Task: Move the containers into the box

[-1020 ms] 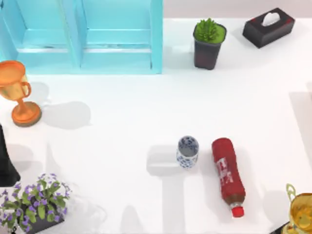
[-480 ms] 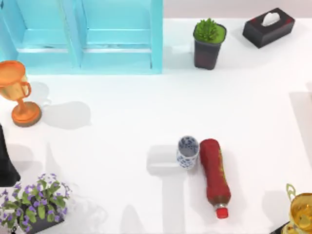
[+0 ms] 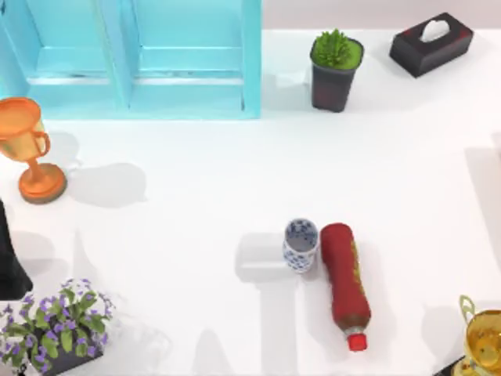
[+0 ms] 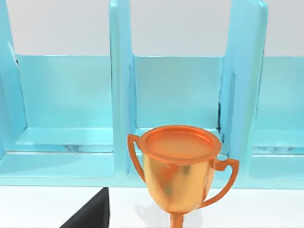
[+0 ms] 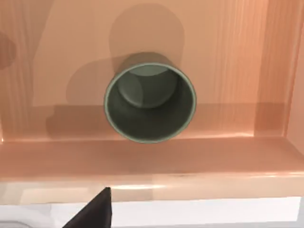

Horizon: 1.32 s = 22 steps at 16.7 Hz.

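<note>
A white cup with a blue floral pattern (image 3: 300, 244) stands upright near the table's middle, touching a red bottle (image 3: 344, 283) that lies on its side to the cup's right. The right wrist view looks down into a wooden box (image 5: 142, 156). In it the olive-green cup (image 5: 150, 102) stands upright on the floor, mouth up, with nothing holding it. A dark piece of my right gripper (image 5: 92, 213) shows at that picture's lower edge, apart from the cup. My left arm (image 3: 8, 262) stays parked at the table's left edge.
A turquoise shelf unit (image 3: 133, 59) fills the back left. An orange trophy (image 3: 27, 149) stands in front of it. The back right holds a black pot with a green plant (image 3: 335, 69) and a tissue box (image 3: 432, 43). Purple flowers (image 3: 55, 325) and a gold trophy (image 3: 484, 341) sit at the front corners.
The red bottle rolled left until it touched the floral cup, then stayed still. The cup and the left arm have not moved.
</note>
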Each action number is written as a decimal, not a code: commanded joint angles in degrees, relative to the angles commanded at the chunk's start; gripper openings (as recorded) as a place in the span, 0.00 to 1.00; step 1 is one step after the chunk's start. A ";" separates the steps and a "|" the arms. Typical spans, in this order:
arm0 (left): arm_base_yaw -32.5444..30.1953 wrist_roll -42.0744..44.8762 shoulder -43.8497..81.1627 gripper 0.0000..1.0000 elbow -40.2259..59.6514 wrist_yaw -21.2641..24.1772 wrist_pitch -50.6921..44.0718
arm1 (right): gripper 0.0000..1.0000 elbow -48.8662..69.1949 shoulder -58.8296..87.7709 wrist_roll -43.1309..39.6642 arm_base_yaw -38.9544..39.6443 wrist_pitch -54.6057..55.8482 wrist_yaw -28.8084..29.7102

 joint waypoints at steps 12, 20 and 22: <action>0.00 0.00 0.00 1.00 0.00 0.00 0.00 | 1.00 6.52 3.00 5.77 6.12 -3.53 -0.01; 0.00 0.00 0.00 1.00 0.00 0.00 0.00 | 1.00 17.66 18.16 41.25 40.26 -2.12 0.08; 0.00 0.00 0.00 1.00 0.00 0.00 0.00 | 1.00 19.78 22.24 51.47 50.73 -1.53 -0.03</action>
